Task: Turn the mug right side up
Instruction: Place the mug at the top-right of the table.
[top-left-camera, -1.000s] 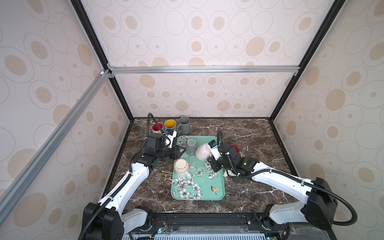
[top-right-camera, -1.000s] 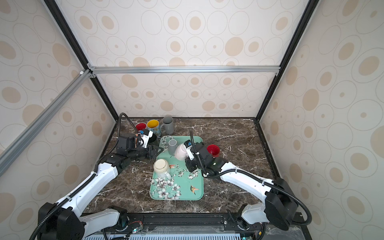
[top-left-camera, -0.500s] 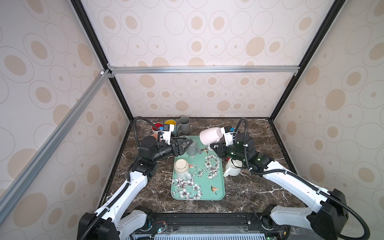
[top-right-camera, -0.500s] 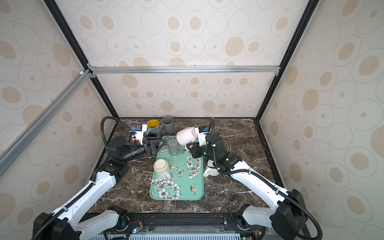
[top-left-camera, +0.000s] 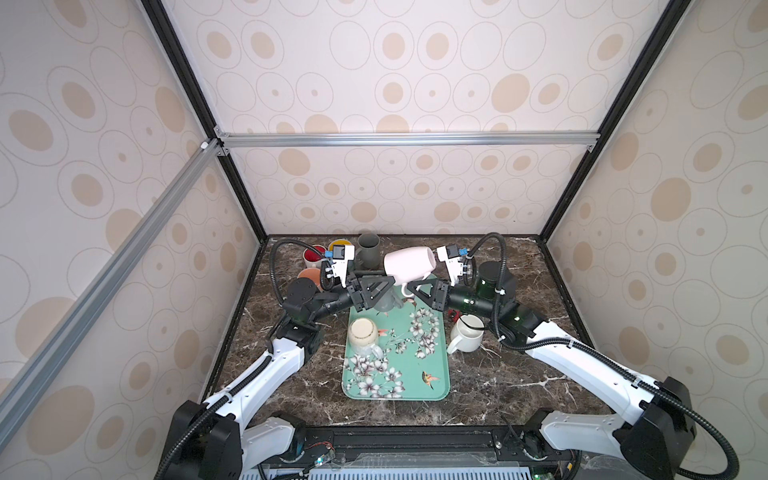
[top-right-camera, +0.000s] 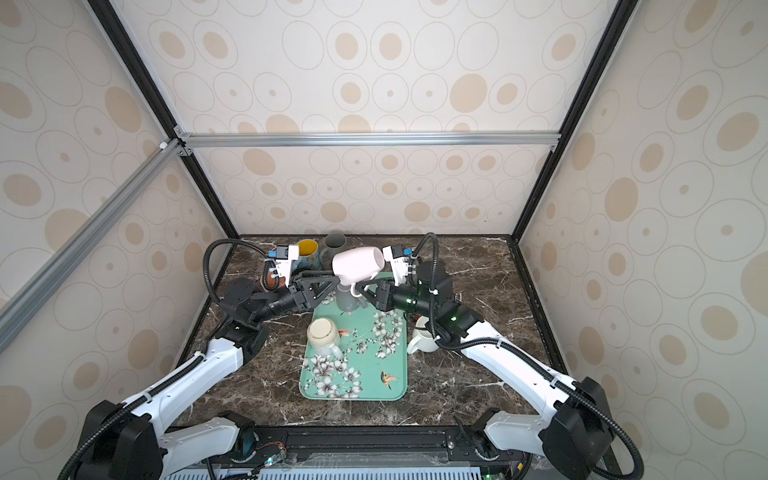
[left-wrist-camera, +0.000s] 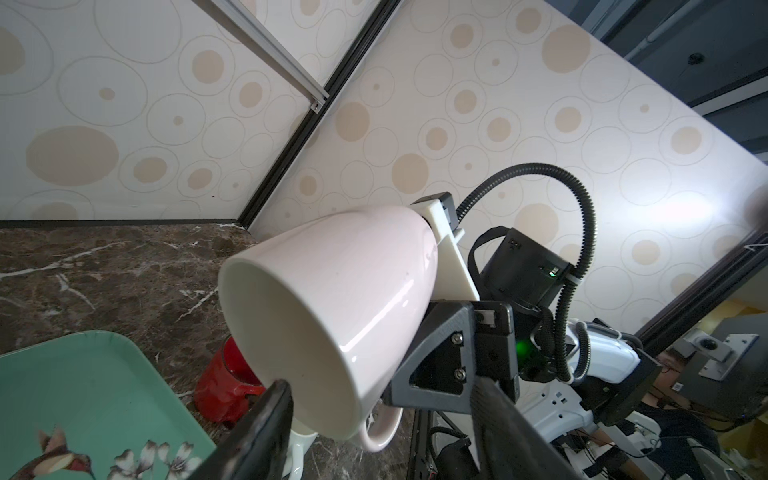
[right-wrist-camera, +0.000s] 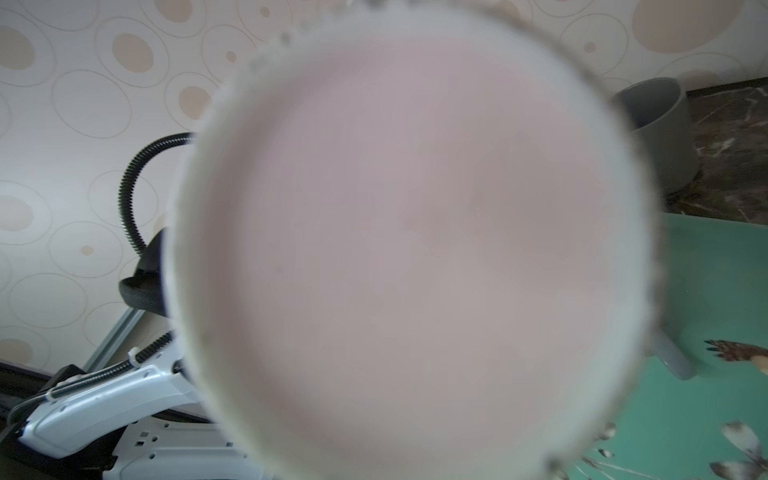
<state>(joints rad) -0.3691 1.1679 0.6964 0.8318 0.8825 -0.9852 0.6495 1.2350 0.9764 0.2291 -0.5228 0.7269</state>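
**Mug.** I find the mug (top-left-camera: 409, 262) clear of the table (top-left-camera: 498, 382), held in the air over the far end of the tray (top-left-camera: 411, 388). It lies on its side, with its long axis running left to right, about level. The mouth faces left. The base faces right, hard up against the right wrist camera, where it fills the view as a blurred pink disc (right-wrist-camera: 407, 232). The handle (top-left-camera: 409, 289) hangs from the underside.

**Right pincer** (top-left-camera: 417, 287). It is clenched on the handle, reaching in from the right, below the mug's body.

**Left pincer** (top-left-camera: 383, 289). It is released, with its jaws spread wide, and meets the mug's mouth from the left. In the left wrist view one finger (left-wrist-camera: 262, 424) stands before the open mouth and the other (left-wrist-camera: 503, 428) outside the wall. The lower rim therefore lies between them. I cannot tell whether either finger touches it.

**Surroundings.** A grey mug (top-left-camera: 384, 303) stands on the tray directly under the raised one. A cream mug (top-left-camera: 362, 332) sits nearer on the tray. A white mug (top-left-camera: 465, 332) stands on the table just right of the tray.
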